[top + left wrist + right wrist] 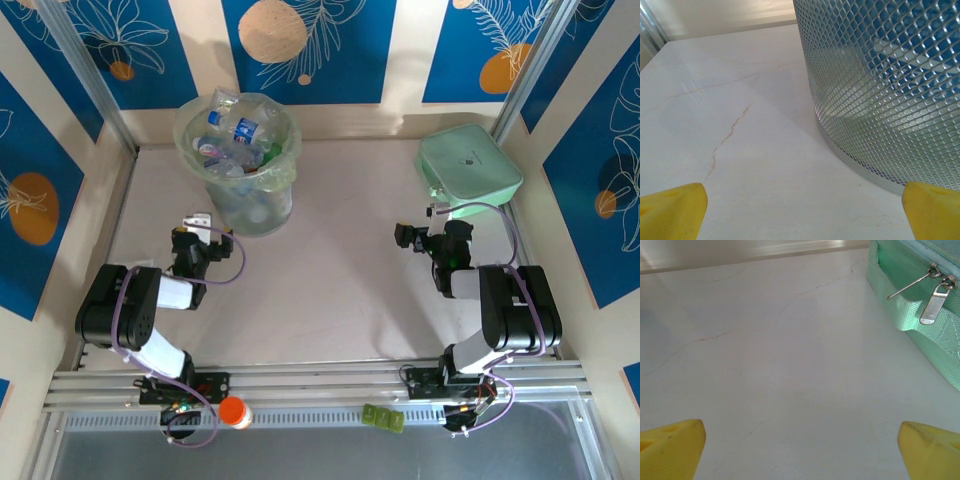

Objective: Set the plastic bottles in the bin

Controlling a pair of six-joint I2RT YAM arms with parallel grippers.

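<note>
Pale marble table (330,290) | mesh bin (256,206), clear-lined | bottles (238,134) heaped inside

A pale, faintly veined marble-look table (330,280) carries a tall round silver mesh bin (245,205) with a clear plastic liner at its far left and a flat mint-green square zippered case (468,165) at its far right, well apart.

Flat at far right corner of the table (330,290): mint-green zipped case (468,168). Past the table's near edge: small green pieces (383,418).
</note>
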